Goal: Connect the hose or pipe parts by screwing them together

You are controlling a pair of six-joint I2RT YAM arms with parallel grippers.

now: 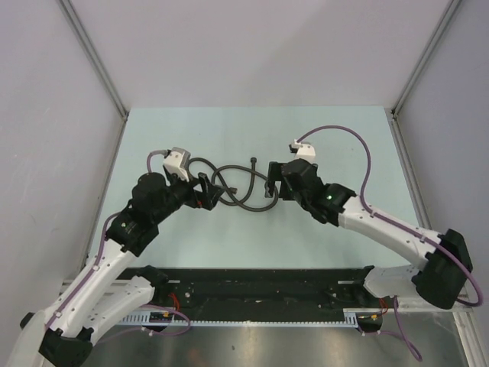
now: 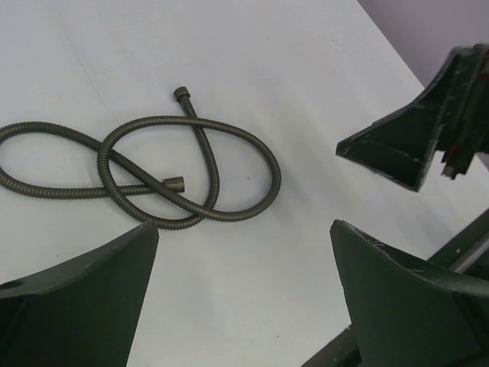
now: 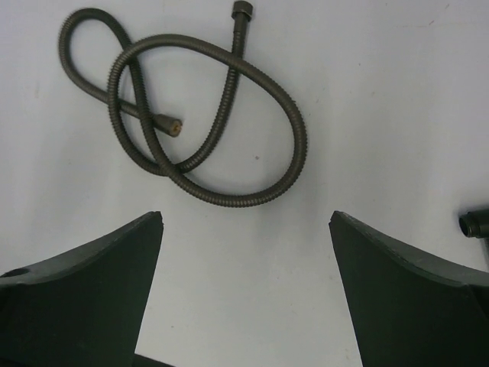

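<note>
The hose (image 2: 197, 124) lies in loose overlapping loops on the table (image 1: 344, 153), at mid-table between the two grippers and touching neither. It is a dark grey corrugated line. Two ends are visible: one end fitting (image 2: 182, 93) points toward the far side, and a second end fitting (image 2: 175, 183) lies inside the loops, resting against a crossing run of hose. The fittings are well apart and not joined. The loops form one length. The left gripper (image 1: 208, 191) is positioned just left of the loops, with its fingers spread wide and nothing between them. The right gripper (image 1: 269, 183) is positioned just right of the loops, facing the left gripper, with its fingers likewise spread wide and holding nothing.
</note>
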